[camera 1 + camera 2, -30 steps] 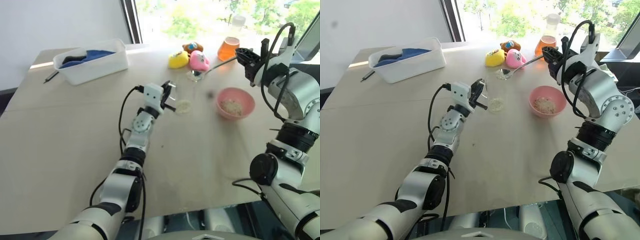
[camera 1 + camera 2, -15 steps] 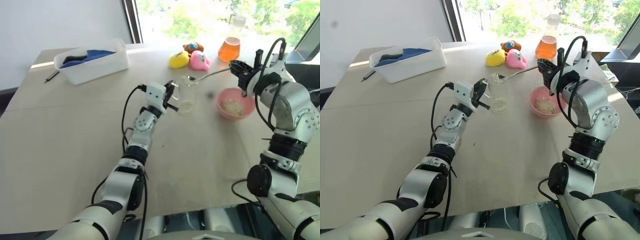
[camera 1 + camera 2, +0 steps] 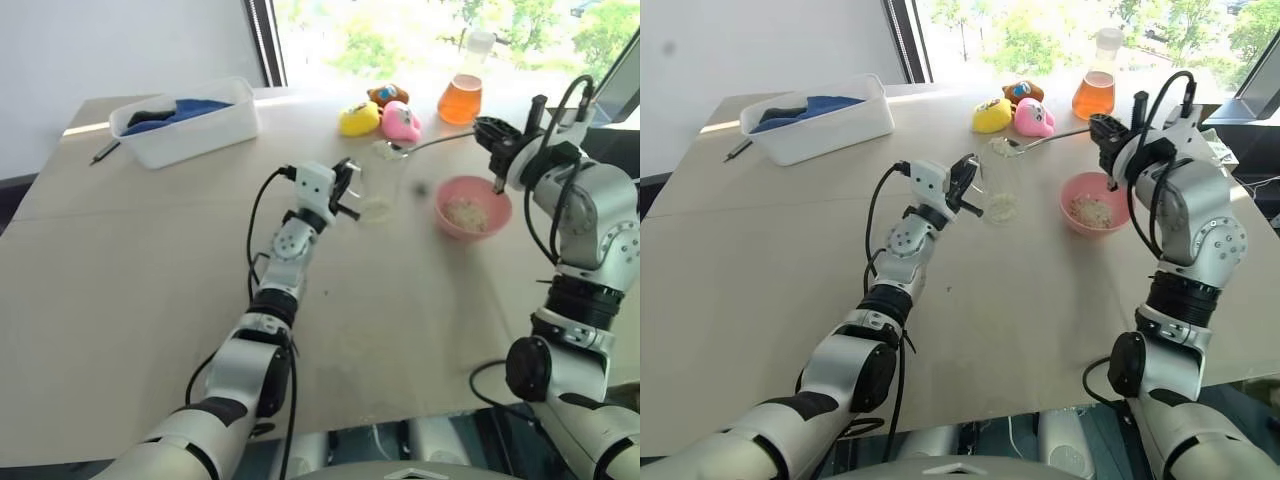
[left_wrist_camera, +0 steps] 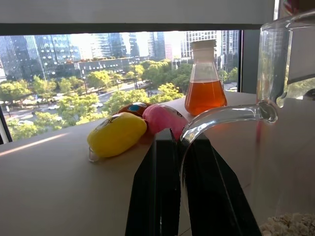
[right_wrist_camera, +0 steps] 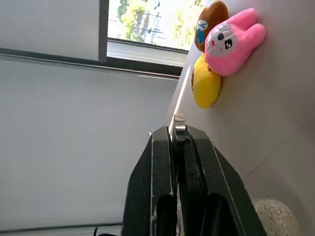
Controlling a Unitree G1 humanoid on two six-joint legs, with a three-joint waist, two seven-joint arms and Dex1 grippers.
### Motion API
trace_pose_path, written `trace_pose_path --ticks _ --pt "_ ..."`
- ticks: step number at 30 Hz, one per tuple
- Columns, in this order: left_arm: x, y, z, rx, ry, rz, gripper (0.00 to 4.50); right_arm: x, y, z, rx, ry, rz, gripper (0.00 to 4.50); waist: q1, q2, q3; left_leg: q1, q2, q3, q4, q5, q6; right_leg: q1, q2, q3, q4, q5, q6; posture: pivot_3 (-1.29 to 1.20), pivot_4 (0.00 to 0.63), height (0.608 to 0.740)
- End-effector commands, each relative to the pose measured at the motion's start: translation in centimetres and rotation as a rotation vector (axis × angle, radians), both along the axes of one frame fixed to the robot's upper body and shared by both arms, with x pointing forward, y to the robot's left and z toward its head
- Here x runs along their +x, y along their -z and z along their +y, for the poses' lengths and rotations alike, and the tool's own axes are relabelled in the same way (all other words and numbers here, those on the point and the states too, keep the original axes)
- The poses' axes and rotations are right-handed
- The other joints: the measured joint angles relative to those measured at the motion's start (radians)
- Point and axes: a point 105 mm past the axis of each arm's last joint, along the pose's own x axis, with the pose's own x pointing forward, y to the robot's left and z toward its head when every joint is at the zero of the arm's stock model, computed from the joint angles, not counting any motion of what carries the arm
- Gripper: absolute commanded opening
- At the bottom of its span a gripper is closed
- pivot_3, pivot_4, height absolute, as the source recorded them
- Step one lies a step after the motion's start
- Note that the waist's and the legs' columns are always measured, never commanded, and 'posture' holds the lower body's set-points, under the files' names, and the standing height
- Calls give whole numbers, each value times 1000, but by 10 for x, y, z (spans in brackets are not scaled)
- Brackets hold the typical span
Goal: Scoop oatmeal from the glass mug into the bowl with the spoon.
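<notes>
While loaded, spoon (image 3: pixel 1045 141) slim, stiff, slippery: best pinched at handle end, right fingers (image 3: pixel 1110 150) clamped there; left fingers (image 4: pixel 178 147) pinching fragile mug (image 3: pixel 1001 190) handle.

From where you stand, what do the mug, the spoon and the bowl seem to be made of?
The mug: clear glass, since the window shows through its wall and handle.
The spoon: probably polished metal, thin, silvery, with bright glints.
The bowl: opaque, evenly pink, likely plastic, though glazed ceramic is possible.
</notes>
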Motion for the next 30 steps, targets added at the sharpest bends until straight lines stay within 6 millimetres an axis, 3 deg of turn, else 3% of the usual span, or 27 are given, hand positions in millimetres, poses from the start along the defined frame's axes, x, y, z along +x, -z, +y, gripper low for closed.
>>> trace_pose_path --ticks 1,9,15,22,25,30 --pt "-1 -22 -7 -22 25 -77 38 -11 -21 -19 33 50 -87 0 -1 0 0 0 0 0 0 0 0 0 0 0 0 0 0 0 150 740" --pt "0 -18 -10 -11 42 -64 38 -22 -23 -63 22 186 -99 0 -1 0 0 0 0 0 0 0 0 0 0 0 0 0 0 0 150 740" --pt "0 -12 -6 -4 42 -49 38 -29 -1 -89 9 265 -45 0 0 0 0 0 1 1 0 0 0 0 0 0 0 0 0 0 150 740" --pt "-3 -5 -6 1 54 -39 38 -27 21 -96 -85 285 -13 0 1 0 0 0 1 1 0 0 0 0 0 1 0 0 0 0 150 740" --pt "-4 -3 -5 1 53 -37 38 -24 23 -95 -197 288 -24 0 0 0 0 1 1 2 1 0 1 0 0 2 0 0 0 0 150 740" --pt "-6 1 -1 -6 46 -32 38 -15 22 -83 -532 264 -60 0 0 0 0 2 1 3 1 0 1 0 0 3 -1 0 0 0 150 740"
